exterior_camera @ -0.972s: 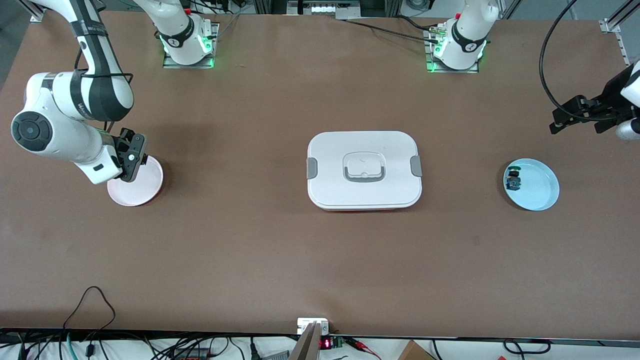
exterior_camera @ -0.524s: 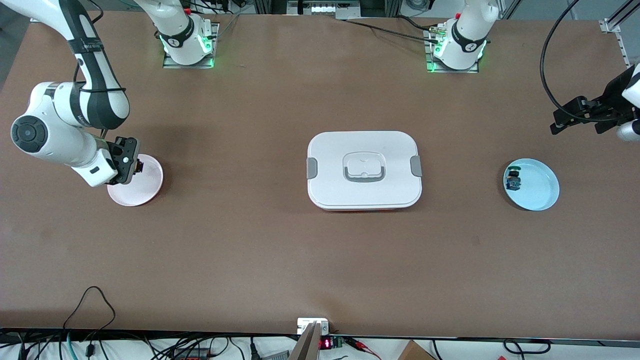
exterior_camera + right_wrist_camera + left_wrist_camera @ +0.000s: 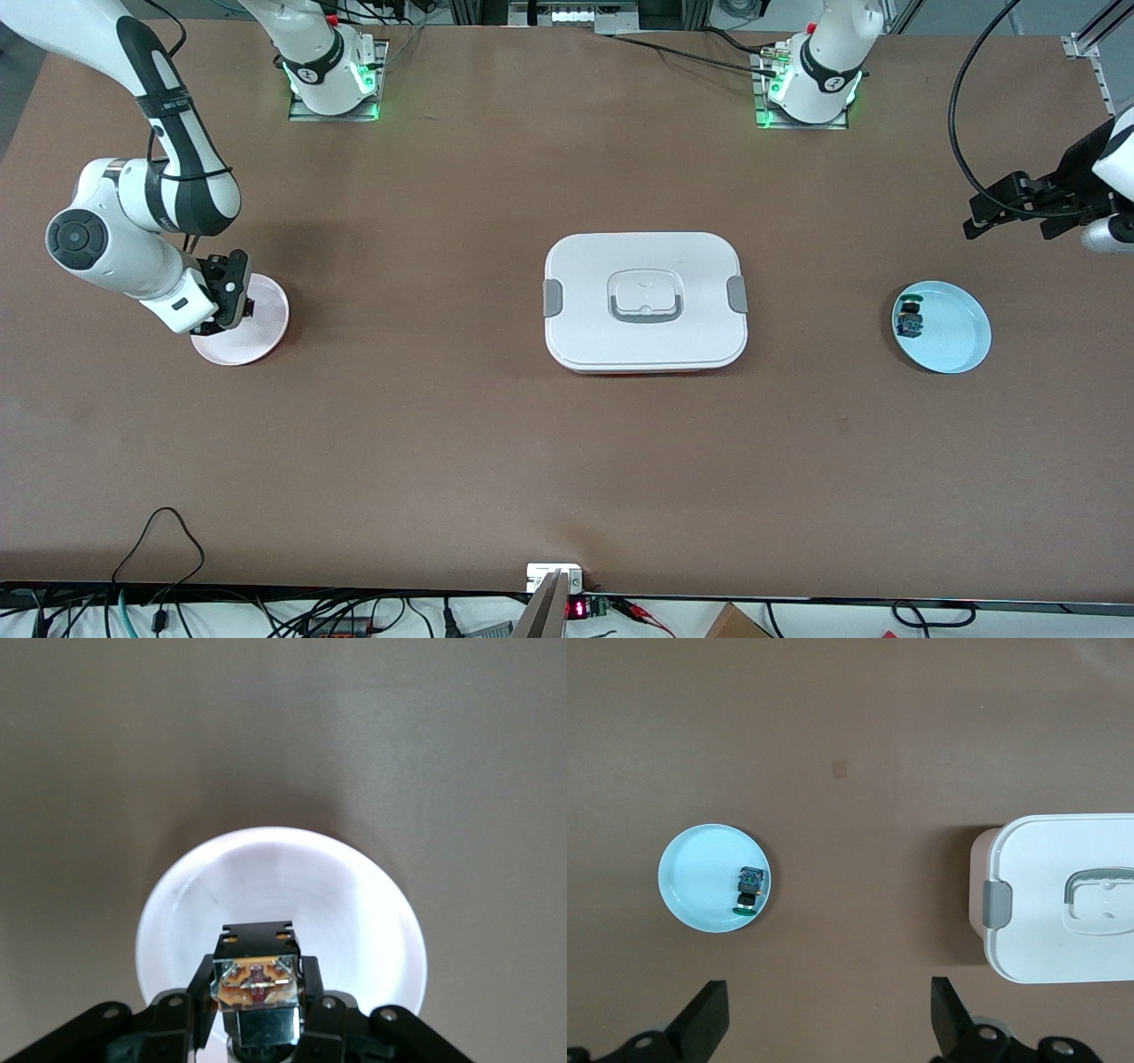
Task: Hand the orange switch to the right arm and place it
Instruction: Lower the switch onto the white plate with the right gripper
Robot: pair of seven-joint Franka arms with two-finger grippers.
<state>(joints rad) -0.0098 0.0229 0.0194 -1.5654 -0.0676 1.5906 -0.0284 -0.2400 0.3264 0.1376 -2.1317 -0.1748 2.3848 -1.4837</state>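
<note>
Nearest the front camera, of the things on the brown table (image 3: 443, 443), sat the white rectangular lidded container (image 3: 645, 301) at mid-table, with two plates level with it toward either end.

Change noted: over the last second the right gripper (image 3: 232, 297) shifted a little and came lower over the round pale pink plate (image 3: 266, 319). Judged as the final descent of the placing step; the handover appears done and only the release is left.

Right gripper: jaws clamped on the small orange-tan push-button switch with a blocky body (image 3: 257, 981). In the right wrist view the switch sat between the fingers (image 3: 190, 1005), directly over the pink plate (image 3: 354, 904). Whether it touched the plate yet could not be told.

Toward the left arm's end edge, the round light blue plate (image 3: 961, 332) carried the small blue-bodied switch with a green-dark head (image 3: 907, 317), lying near the rim; untouched.

Left gripper (image 3: 1010, 206): waiting in the air near the left arm's end edge, over bare table. Left wrist view showed its jaws wide apart (image 3: 824, 1019), holding nothing, with the blue plate (image 3: 691, 877) and container (image 3: 1063, 904) below
</note>
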